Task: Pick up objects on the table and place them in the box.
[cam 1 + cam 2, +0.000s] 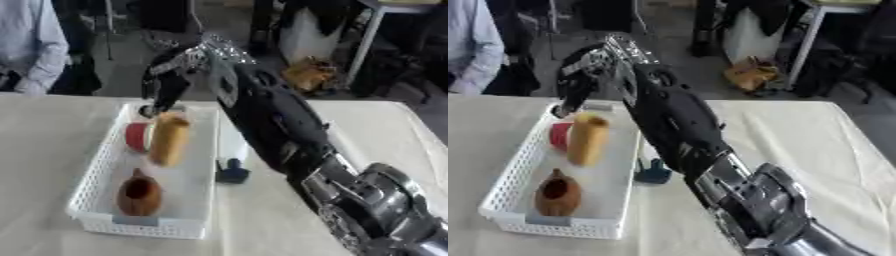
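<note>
A white slatted basket (144, 227) sits on the left of the table. In it lie a brown vase-shaped thing (138, 195) at the near end, a tan cylinder (170, 139) leaning upright in the middle, and a red thing (136, 136) beside it. My right hand (166, 82) hangs over the basket's far end with its fingers pointing down and relaxed. The fingertips are next to the cylinder's top, and I cannot tell if they touch it. A white thing with a dark blue end (233, 171) lies on the table by the basket's right wall, partly hidden by my arm.
My right arm (289, 135) crosses the table diagonally from the lower right corner to the basket. A beige cloth (385, 135) covers the table. Beyond the far edge are dark furniture and a brown bag (306, 75) on the floor.
</note>
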You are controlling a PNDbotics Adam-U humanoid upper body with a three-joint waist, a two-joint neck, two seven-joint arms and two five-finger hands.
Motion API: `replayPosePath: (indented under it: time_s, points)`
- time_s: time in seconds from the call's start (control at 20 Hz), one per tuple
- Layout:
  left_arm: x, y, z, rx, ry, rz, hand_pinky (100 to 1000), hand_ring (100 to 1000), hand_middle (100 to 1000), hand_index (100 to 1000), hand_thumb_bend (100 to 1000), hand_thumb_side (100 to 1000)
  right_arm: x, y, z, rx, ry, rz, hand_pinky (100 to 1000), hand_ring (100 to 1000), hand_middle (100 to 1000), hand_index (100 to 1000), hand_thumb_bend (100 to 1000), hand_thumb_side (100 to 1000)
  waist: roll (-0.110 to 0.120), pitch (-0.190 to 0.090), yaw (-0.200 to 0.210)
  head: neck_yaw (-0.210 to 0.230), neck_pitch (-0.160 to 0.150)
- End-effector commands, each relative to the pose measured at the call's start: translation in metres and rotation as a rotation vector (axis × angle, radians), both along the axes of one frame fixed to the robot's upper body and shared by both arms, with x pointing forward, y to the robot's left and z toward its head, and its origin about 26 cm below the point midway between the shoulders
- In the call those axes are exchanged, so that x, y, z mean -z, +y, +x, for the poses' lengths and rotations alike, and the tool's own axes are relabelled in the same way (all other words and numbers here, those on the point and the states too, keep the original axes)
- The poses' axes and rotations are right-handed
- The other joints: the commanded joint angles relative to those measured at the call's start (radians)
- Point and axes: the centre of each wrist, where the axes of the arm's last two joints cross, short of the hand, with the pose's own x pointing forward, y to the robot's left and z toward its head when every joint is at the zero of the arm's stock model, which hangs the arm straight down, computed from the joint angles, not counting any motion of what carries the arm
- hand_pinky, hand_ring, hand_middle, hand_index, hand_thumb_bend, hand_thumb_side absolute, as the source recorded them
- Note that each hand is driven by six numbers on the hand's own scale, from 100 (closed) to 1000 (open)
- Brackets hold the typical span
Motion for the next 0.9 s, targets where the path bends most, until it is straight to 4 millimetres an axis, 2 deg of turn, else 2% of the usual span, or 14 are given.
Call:
replayPosePath:
  time_s: [0.05,0.45,0.65,0.7,0.85,0.9]
  points:
    - [-0.008,-0.001,-0.003,0.006,-0.032,0.01,1000,953,789,872,100,1000,-0.015,0.001,-0.003,-0.026,-0.045,0.016,853,940,907,981,507,870,0.011,-0.013,0.0,-0.003,0.005]
    - [-0.009,-0.001,-0.003,0.006,-0.027,0.016,1000,953,789,873,100,1000,-0.024,-0.003,-0.005,-0.013,-0.066,0.043,844,930,906,979,505,867,0.014,-0.015,-0.008,-0.001,0.01]
    - [-0.009,0.001,-0.004,-0.003,-0.025,0.021,1000,953,789,873,100,1000,-0.043,-0.014,-0.009,-0.03,-0.109,0.089,833,915,904,978,479,866,0.016,-0.016,-0.015,0.004,0.013]
    - [-0.009,0.002,-0.004,-0.007,-0.024,0.022,1000,954,789,873,100,1000,-0.054,-0.022,-0.012,-0.039,-0.141,0.116,815,891,902,975,445,876,0.017,-0.017,-0.021,0.009,0.015]
    - [-0.009,0.004,-0.004,-0.018,-0.022,0.024,1000,954,789,873,100,1000,-0.081,-0.046,-0.024,-0.072,-0.224,0.192,811,888,904,976,443,883,0.017,-0.016,-0.031,0.018,0.016]
    - [-0.008,0.004,-0.004,-0.022,-0.021,0.023,1000,954,790,873,100,1000,-0.092,-0.059,-0.03,-0.081,-0.267,0.233,782,858,892,967,399,924,0.02,-0.015,-0.039,0.026,0.013]
